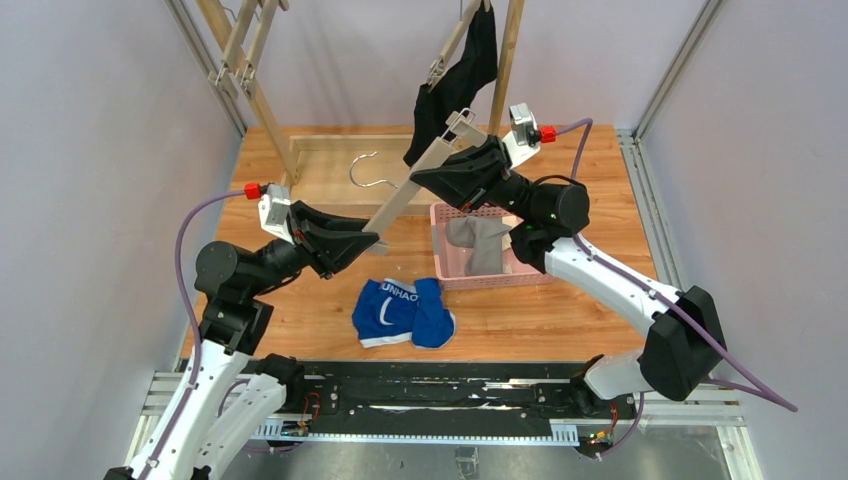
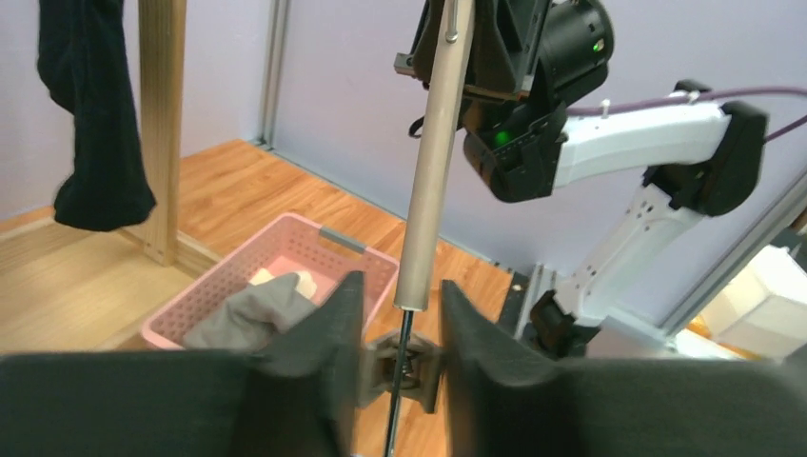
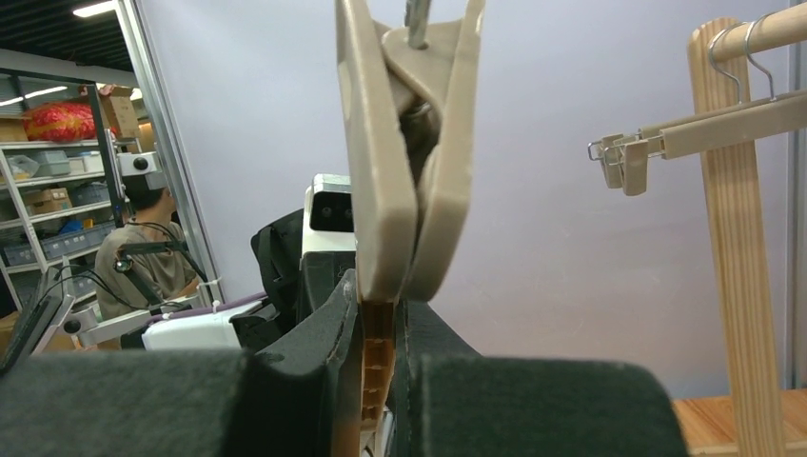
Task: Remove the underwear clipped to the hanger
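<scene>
The underwear is sitting in three spots around the tan hanger (image 2: pixel 433 181) that my right gripper is holding. My left gripper (image 2: pixel 402 290) is opening around the lower clip (image 2: pixel 404 367) at the bar's bottom end, a finger on each side of it at the bottom centre of the left wrist view. My right gripper (image 3: pixel 378 305) is clenching the upper clip (image 3: pixel 404 162), whose tan halves are rising out of my fingers in the middle of the right wrist view. Between the two grippers the bar is slanting across the centre of the overhead view, lower left to upper right. A metal hook (image 1: pixel 372 170) is curving just left of the bar; I cannot tell whether it is joined to it.

Just below my right gripper in the overhead view, the grey pair (image 1: pixel 478 245) is slumping inside the pink basket (image 1: pixel 440 215). Near the basket's lower left corner, the blue pair (image 1: pixel 405 312), white-trimmed and lettered, is lying flat on the wooden table (image 1: pixel 560 315). At the top centre, the black pair (image 1: pixel 455 80) is hanging from a second hanger (image 1: pixel 450 45) on the wooden rack (image 1: pixel 505 60), beside its upright post.
</scene>
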Robot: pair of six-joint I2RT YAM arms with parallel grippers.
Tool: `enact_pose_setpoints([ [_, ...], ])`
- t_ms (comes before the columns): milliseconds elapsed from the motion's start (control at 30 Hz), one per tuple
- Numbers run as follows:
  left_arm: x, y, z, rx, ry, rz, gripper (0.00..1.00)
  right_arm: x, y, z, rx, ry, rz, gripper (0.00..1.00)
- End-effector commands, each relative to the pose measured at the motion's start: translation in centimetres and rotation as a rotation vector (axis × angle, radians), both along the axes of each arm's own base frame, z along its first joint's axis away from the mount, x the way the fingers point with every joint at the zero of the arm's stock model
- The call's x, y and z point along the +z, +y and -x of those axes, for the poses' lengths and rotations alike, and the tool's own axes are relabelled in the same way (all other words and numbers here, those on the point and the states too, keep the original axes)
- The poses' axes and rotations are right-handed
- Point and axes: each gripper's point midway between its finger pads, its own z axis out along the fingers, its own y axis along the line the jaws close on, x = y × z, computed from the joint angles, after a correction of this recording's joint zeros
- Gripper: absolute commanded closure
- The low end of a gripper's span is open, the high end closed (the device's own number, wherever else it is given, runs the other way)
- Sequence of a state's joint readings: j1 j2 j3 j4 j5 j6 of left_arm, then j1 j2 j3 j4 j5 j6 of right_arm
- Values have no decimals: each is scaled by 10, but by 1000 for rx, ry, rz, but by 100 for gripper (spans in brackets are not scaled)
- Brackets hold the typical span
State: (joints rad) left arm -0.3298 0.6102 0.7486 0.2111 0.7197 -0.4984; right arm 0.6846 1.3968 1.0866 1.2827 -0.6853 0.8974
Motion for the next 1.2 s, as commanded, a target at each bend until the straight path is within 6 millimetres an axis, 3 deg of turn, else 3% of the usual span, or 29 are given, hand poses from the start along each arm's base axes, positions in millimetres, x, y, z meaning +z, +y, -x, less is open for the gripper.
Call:
enact_pose_setpoints([
  [0,6,0,-2,5,0,31,58,33,-14,9,-35,-101,-74,99],
  [100,19,0,-3,8,-29,53,48,30,-13,9,-25,-97,-66,99],
  [467,40,-7,-8,-35,-72,30,52,19,-9,7,-18,-78,-35,99],
  [533,40,-8,-8,-43,-72,26,57,19,-9,7,-19,-79,-35,99],
  [667,37,-10,-7,-59,-69,17,79,19,-8,6,-17,-78,-31,99],
  [800,40,-12,-6,-78,-76,9,87,16,-6,4,-17,-69,-22,99],
  [900,41,-14,-3,-102,-79,0,99,14,-5,3,-19,-65,-18,99],
  [1067,47,-14,2,-115,-89,5,100,6,-1,-4,-28,-41,4,99],
  [1100,49,-13,3,-108,-96,9,100,3,0,-6,-31,-34,12,95],
  [1133,52,-11,5,-102,-106,14,100,1,1,-8,-36,-27,19,82],
  [1167,54,-10,5,-93,-110,18,100,-2,1,-9,-41,-21,24,62],
])
